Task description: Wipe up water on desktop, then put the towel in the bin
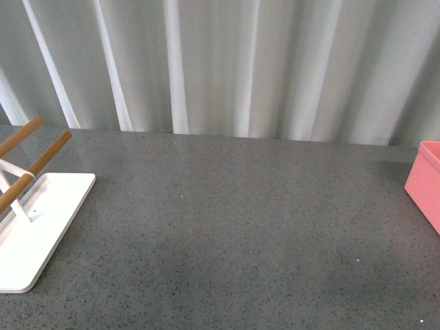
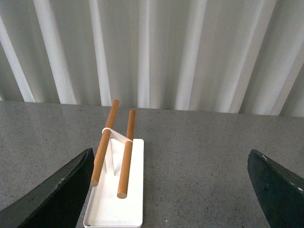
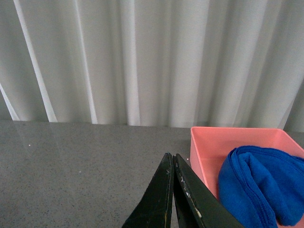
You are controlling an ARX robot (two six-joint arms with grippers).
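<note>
The bright blue towel lies bunched inside the salmon-pink bin, as the right wrist view shows. My right gripper is shut with nothing in it, hovering over the desktop just beside the bin's wall. In the front view only a corner of the bin shows at the right edge, and the dark grey speckled desktop fills the picture with neither arm visible. My left gripper stands wide open over the desktop, its fingers apart and empty.
A white flat rack base with wooden rods stands at the left of the desktop; the left wrist view shows the base close to the left finger. A pale pleated curtain hangs behind the table's far edge.
</note>
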